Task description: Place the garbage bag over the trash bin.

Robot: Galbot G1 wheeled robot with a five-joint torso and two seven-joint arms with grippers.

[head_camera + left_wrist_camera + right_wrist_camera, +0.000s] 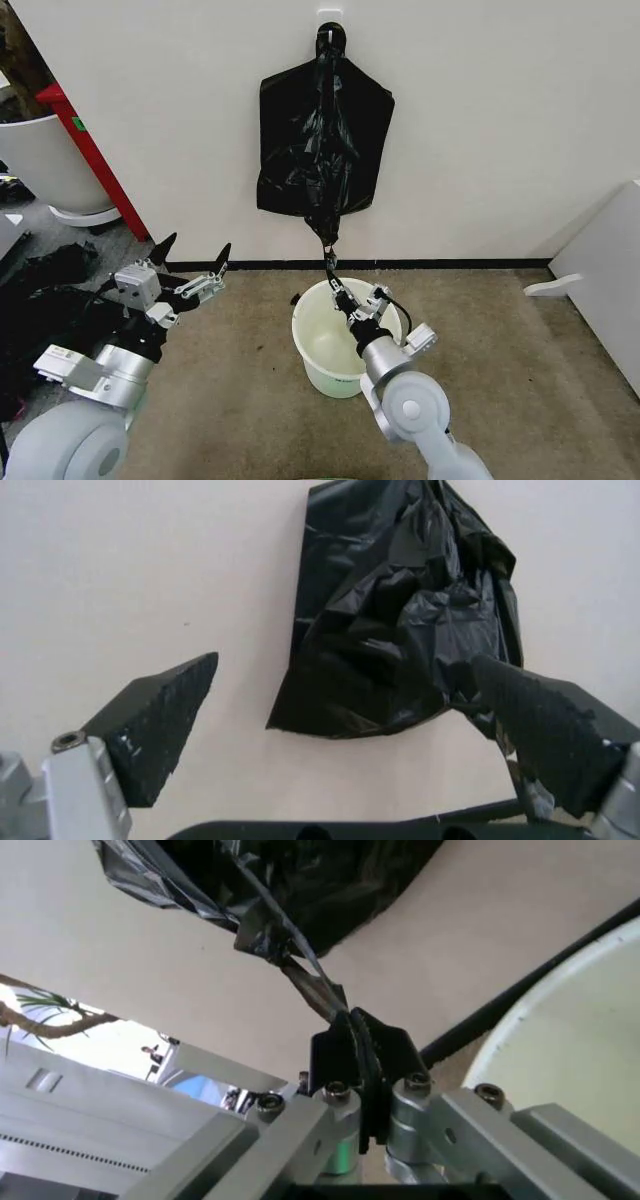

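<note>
A: Position of the garbage bag (322,140) was recorded as hung flat against the wall from a hook (331,33), above and beyond the right hand (345,297). A twisted tail of film was seen running down from the bag's lower edge into that hand.

B: State of the right hand was noted as clenched on that tail; in the right wrist view the two black fingers (352,1054) were pressed together with the film strand pinched between them. The trash bin (330,375) was logged directly beneath this hand, on the carpet floor (500,380) near the wall, its cream inside exposed and unlined.

A: The left hand (193,257) was found released, fingers spread wide, raised to the left of the bin and well apart from both bag and bin. In the left wrist view the bag (400,615) was framed ahead, between the open fingers (155,720), untouched.

B: Step judged in hand: drawing the bag down off the hook. Only the tail of the bag was yet over the bin rim.

A: Next move judged to call for a steady downward and outward pull so the thin film is not torn, then opening of the bag mouth, for which the free left hand would likely be needed.
</note>
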